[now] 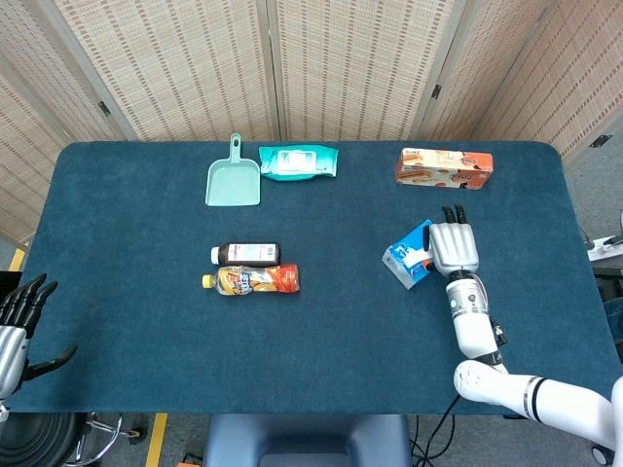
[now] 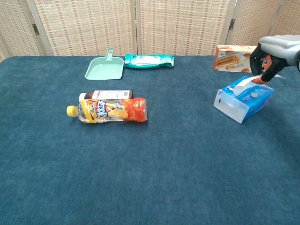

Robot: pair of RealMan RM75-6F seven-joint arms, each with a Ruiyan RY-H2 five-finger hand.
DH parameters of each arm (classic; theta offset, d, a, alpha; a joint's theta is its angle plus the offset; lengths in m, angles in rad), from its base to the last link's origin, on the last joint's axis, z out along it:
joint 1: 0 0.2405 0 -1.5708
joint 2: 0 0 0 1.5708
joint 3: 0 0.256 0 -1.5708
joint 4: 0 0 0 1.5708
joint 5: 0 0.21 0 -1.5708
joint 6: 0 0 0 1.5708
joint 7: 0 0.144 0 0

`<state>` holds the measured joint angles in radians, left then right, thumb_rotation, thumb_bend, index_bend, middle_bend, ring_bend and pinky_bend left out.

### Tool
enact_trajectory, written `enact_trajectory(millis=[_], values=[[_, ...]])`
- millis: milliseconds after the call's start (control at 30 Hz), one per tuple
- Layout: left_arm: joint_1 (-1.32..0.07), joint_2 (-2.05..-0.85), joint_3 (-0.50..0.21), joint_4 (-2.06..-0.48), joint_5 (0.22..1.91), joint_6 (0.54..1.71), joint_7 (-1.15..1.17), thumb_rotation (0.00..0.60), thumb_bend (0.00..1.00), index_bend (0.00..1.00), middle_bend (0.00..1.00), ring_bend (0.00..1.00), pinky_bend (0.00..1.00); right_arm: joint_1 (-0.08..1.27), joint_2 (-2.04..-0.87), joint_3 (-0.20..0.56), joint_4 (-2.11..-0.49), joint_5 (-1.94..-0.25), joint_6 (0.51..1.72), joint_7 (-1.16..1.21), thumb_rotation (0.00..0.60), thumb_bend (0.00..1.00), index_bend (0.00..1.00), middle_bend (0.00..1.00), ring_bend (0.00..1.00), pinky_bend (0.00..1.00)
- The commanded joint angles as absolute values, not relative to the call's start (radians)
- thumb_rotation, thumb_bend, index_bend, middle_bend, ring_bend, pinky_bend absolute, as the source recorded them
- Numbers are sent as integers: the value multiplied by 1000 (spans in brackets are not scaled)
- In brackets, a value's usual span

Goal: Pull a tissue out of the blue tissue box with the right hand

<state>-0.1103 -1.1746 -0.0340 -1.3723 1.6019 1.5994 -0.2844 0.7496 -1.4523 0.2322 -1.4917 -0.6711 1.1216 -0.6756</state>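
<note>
Directly under right hand: blue tissue box on bench, white tissue poking from top. Fingers curled onto tissue, apparently pinching it. Advice: confirm firm pinch, lift straight up, slowly, so light box stays down.

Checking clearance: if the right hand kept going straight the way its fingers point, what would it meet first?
Probably the orange snack box at the far edge; the right hand points that way over the blue tissue box, though height is unclear.
</note>
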Motion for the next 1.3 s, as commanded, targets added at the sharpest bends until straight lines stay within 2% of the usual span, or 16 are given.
enact_trajectory(millis=[33,367,567,767,867,1000,1167,1300], values=[[-109,-1174,-34,-1372,1602,1601,-286,600,258,0,0,0,115,747,-1458,231,-1484,-677,1126,-671,600,285,625,530,102,0],[-107,-1172,-34,-1372,1605,1605,-293,600,258,0,0,0,115,721,-1444,231,-1499,-739,1140,-605,600,389,640,550,116,0],[-107,-1172,-33,-1372,1607,1605,-291,600,259,0,0,0,115,667,-1357,242,-1603,-836,1176,-495,600,422,640,552,116,0],[-106,-1171,-33,-1374,1606,1606,-289,600,259,0,0,0,115,562,-1220,240,-1769,-1024,1259,-290,600,426,640,552,116,0],[-105,-1169,-33,-1377,1607,1608,-289,600,259,0,0,0,115,486,-1157,198,-1839,-1177,1324,-172,600,426,640,551,116,0],[-103,-1166,-31,-1381,1612,1612,-294,600,259,0,0,0,115,377,-1095,91,-1883,-1409,1426,-57,600,425,640,544,116,0],[-103,-1166,-28,-1384,1619,1615,-287,600,259,0,0,0,115,281,-1088,-16,-1851,-1601,1523,4,600,424,640,539,116,0],[-101,-1166,-28,-1385,1620,1617,-284,600,259,0,0,0,115,233,-1115,-76,-1797,-1674,1539,-2,600,423,640,534,116,0]])
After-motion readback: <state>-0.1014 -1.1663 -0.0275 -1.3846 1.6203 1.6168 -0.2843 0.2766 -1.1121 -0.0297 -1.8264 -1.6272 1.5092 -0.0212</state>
